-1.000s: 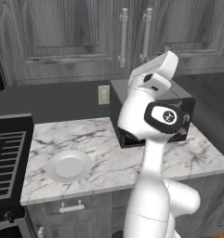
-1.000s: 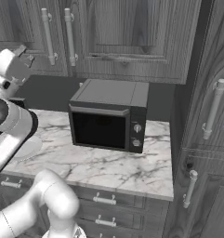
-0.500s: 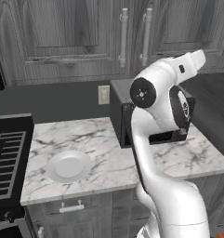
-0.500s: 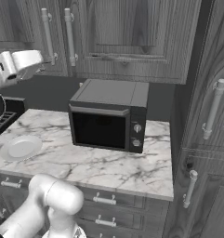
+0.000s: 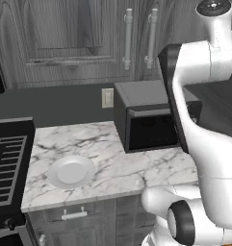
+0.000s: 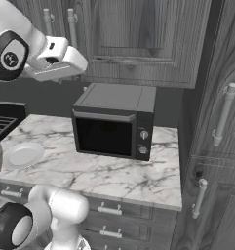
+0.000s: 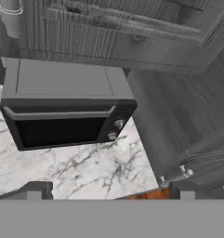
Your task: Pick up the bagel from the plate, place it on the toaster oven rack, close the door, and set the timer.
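Note:
The white plate (image 5: 71,171) lies bare on the marble counter, left of the toaster oven (image 5: 146,120), and also shows as the plate (image 6: 24,154). No bagel is in view. The oven's door (image 7: 62,131) stands shut, with its grey bar handle (image 7: 57,113) along the top edge. Behind the door's black window the rack is hidden. My gripper (image 7: 108,193) hangs high above the counter's front, looking down at the oven, open with nothing between its fingertips (image 7: 34,192). From the right base, my hand (image 6: 58,58) is up left of the oven (image 6: 114,124).
Two knobs (image 7: 115,130) sit on the oven's right panel. A black stove (image 5: 6,163) borders the counter's left end. Grey cabinet doors (image 5: 88,38) hang above, and a tall cabinet (image 6: 221,122) closes the counter's right side. An outlet (image 5: 107,97) is on the back wall.
My arm has swung up and to the right, away from the front of the oven. The hand now sits high above the counter. Plate and oven have not moved.

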Motion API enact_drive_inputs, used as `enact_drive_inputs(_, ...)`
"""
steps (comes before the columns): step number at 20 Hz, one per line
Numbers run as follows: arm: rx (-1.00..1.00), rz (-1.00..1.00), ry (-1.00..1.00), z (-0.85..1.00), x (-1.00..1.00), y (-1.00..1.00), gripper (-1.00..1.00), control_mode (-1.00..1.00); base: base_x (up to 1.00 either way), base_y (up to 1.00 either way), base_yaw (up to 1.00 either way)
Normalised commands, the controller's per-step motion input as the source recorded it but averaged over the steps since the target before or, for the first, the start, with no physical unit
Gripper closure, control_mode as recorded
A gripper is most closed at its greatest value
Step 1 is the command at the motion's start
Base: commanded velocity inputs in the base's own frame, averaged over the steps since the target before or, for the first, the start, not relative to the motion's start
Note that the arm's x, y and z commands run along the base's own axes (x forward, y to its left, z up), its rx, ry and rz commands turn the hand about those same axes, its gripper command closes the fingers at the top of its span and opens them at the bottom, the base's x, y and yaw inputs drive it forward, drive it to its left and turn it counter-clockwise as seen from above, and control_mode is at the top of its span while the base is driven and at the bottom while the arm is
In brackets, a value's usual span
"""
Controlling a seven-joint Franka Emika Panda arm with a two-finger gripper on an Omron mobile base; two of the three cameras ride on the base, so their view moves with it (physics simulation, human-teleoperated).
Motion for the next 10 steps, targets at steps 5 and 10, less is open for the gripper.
enact_drive_inputs(5,0.50,0.00,0.20,-1.00,-0.03,-0.63,-1.00,-1.00,0.00,0.00,0.00)
enact_drive_inputs(10,0.17,0.00,0.07,-0.82,0.07,-0.58,-1.00,-1.00,0.00,0.00,0.00)
